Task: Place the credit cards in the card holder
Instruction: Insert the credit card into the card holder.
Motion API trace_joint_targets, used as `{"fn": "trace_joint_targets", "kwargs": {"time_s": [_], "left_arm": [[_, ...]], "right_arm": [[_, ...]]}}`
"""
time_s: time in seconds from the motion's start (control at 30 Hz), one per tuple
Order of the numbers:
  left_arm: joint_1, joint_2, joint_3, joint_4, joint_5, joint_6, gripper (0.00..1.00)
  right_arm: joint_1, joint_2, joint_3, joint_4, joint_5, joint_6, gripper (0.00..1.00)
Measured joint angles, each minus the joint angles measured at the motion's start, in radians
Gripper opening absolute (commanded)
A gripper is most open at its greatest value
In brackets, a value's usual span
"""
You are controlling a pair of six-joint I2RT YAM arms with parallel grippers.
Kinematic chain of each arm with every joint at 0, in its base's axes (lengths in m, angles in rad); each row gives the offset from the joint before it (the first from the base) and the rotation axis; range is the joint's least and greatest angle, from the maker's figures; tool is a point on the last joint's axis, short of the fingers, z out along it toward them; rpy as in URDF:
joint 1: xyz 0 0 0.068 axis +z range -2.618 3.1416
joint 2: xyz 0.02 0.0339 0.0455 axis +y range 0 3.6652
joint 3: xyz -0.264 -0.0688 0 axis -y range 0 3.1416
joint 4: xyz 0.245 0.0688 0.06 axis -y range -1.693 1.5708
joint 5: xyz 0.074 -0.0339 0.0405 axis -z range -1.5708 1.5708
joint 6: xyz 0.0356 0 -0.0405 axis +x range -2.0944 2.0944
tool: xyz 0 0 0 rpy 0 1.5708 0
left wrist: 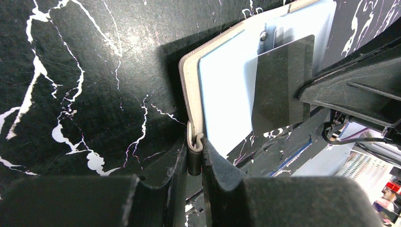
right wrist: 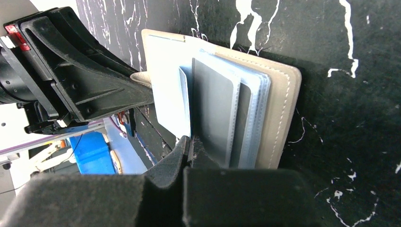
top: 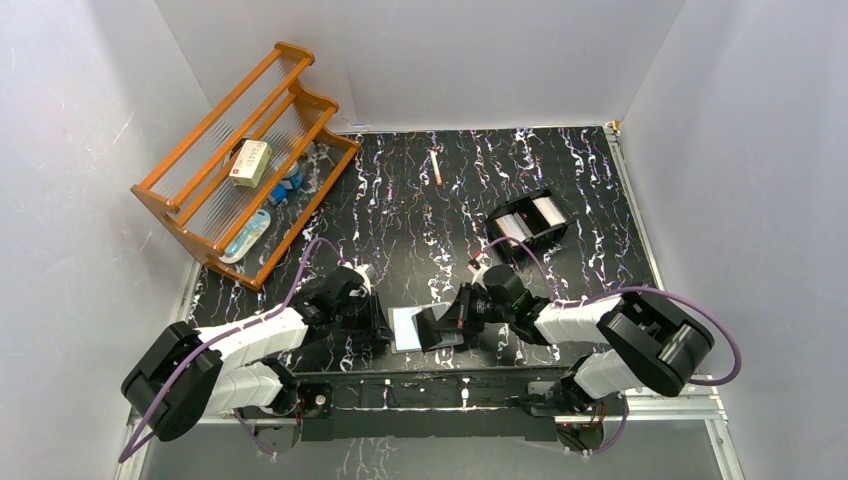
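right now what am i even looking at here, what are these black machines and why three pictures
Two robot arms are bolted at the near edge of a black marbled table. The wide picture looks down from above; the other two come from a camera on each wrist. An open card holder sits between them: the left gripper pinches its cover edge, the right gripper is shut on one of the holder's dark plastic pocket leaves. Further back are a black tray with cards and a wooden rack.
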Motion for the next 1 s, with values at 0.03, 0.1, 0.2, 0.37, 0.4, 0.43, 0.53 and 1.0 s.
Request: {"fn": "trace_joint_targets", "kwargs": {"time_s": [0.03,0.1,0.2,0.37,0.4,0.43,0.53,1.0], "left_arm": [[0.0,0.0,0.0,0.0,0.0,0.0,0.14],[0.0,0.0,0.0,0.0,0.0,0.0,0.14],[0.0,0.0,0.0,0.0,0.0,0.0,0.14],[0.0,0.0,-0.002,0.003,0.002,-0.01,0.14],[0.0,0.0,-0.003,0.005,0.002,-0.013,0.14],[0.0,0.0,-0.006,0.01,0.003,-0.017,0.14],[0.001,-0.008,-0.02,0.03,0.009,-0.034,0.14],[0.006,-0.016,-0.065,0.107,0.037,-0.106,0.14]], "right_arm": [[0.0,0.008,-0.002,0.011,-0.004,0.002,0.0],[0.0,0.018,-0.003,0.027,-0.009,0.007,0.0],[0.0,0.021,-0.006,0.052,-0.01,0.014,0.0],[0.0,0.025,-0.008,0.077,-0.001,0.021,0.0],[0.0,0.025,-0.008,0.08,0.0,0.021,0.0],[0.0,0.026,-0.008,0.087,0.003,0.021,0.0],[0.0,0.037,-0.008,0.1,0.008,0.022,0.0],[0.013,0.098,-0.016,0.186,0.04,0.047,0.08]]}}
